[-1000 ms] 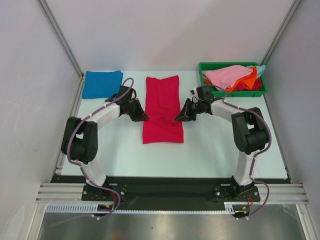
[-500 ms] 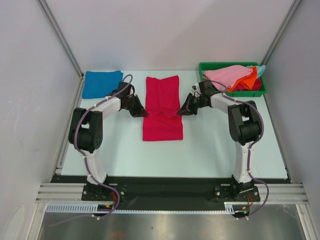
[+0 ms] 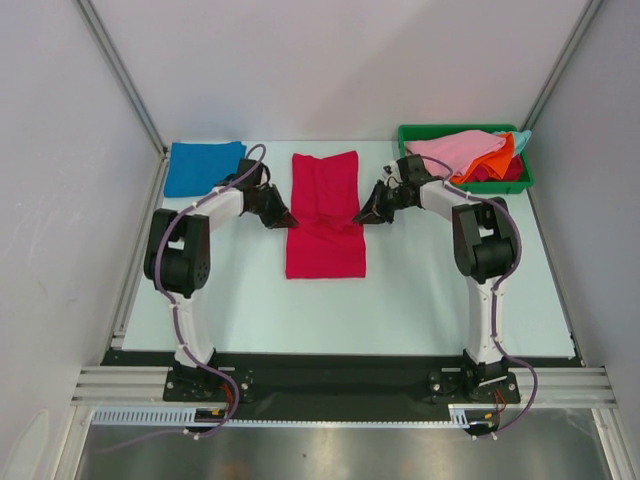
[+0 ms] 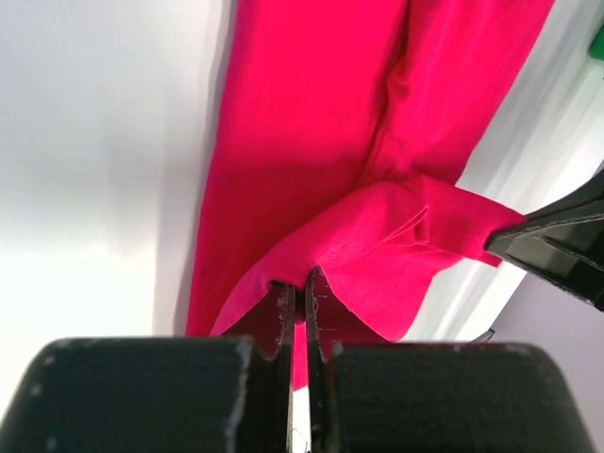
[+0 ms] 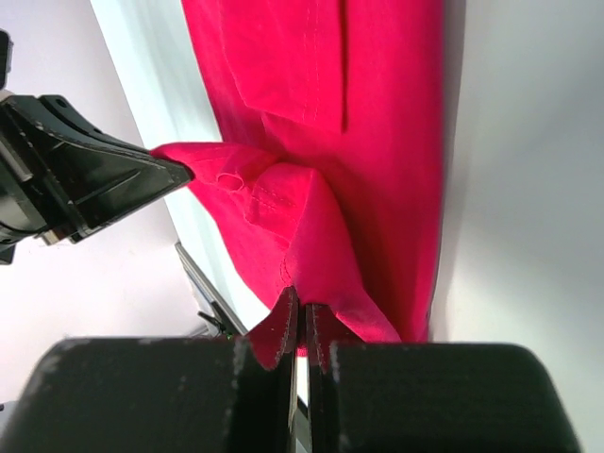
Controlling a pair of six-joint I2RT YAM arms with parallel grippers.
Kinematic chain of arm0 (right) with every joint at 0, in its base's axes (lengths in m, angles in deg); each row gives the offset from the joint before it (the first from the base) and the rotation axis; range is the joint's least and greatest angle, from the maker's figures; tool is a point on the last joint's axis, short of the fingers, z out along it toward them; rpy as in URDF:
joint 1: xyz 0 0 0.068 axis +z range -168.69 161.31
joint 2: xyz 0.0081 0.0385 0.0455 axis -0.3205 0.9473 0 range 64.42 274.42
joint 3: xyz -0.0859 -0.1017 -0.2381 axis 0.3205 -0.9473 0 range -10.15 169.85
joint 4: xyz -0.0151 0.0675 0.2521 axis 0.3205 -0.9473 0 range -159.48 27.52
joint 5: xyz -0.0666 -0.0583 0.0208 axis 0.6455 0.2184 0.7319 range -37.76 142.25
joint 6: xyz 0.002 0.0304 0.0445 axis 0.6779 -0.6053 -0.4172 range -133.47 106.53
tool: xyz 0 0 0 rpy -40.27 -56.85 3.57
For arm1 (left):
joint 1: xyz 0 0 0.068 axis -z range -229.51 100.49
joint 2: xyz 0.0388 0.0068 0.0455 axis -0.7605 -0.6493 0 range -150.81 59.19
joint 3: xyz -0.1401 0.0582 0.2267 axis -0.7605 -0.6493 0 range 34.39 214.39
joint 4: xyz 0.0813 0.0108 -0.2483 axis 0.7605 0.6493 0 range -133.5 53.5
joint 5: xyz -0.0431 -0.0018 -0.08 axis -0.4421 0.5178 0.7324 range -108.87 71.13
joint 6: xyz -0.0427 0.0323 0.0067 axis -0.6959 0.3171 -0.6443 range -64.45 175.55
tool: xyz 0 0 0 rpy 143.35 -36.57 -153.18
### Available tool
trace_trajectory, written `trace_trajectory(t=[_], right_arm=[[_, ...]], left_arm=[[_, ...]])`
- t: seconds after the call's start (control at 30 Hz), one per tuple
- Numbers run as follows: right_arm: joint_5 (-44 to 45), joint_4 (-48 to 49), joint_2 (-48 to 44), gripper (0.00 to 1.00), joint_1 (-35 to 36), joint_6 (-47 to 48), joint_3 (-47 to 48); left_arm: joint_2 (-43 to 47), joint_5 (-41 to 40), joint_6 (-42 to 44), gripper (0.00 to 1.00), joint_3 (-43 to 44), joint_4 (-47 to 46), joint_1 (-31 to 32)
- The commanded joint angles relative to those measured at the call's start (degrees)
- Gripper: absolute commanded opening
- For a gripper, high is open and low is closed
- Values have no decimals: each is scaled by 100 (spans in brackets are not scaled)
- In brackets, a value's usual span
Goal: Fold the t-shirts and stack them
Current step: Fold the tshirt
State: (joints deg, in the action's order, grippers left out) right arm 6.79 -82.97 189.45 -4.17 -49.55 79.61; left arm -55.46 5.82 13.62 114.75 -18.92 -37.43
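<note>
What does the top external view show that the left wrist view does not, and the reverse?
Only the top external view shows the folded blue t-shirt, the pile of shirts in the green bin, and both whole arms. Only the left wrist view shows, close up, the left gripper shut on a raised fold of cloth. Both show the crimson t-shirt and the right gripper at its opposite edge.

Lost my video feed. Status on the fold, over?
Left tool shut on crimson t-shirt, left edge. Right tool shut on right edge. Cloth bunched up between them. Blue t-shirt, green bin well aside.
</note>
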Motion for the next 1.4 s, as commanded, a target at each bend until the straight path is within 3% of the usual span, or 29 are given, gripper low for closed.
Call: trace_trajectory(t=[0.0,0.23,0.4,0.57,0.73,0.83,1.0,1.13,1.23,1.3,1.37], right_arm=[[-148,-148,109,4,-37,109,358],[-218,-148,285,7,-125,109,525],[-245,-139,530,16,-187,110,718],[-201,-429,917,28,-257,223,1429],[378,-1771,1269,34,-485,942,3018],[695,-2238,946,45,-530,1172,3206],[1029,-1916,-135,50,-310,1410,1603],[863,-812,-848,49,15,1060,229],[530,522,-1033,43,243,429,-614],[301,1759,-973,35,340,24,-1002],[125,2388,-771,21,367,-469,-1258]], left_arm=[[-92,98,80,0,305,-93,-83],[-338,-16,124,1,595,56,-109],[-435,-183,203,4,744,179,-135],[-541,-349,369,29,929,293,-135],[-278,-1369,1150,43,1772,1109,-135],[337,-1564,1389,46,1651,1050,-135],[1189,-738,1364,45,404,452,58],[1524,252,751,41,-827,-1142,286],[1158,852,205,38,-1233,-2242,436],[937,1125,80,36,-1312,-2771,480],[587,1266,-34,35,-1260,-3248,489]])
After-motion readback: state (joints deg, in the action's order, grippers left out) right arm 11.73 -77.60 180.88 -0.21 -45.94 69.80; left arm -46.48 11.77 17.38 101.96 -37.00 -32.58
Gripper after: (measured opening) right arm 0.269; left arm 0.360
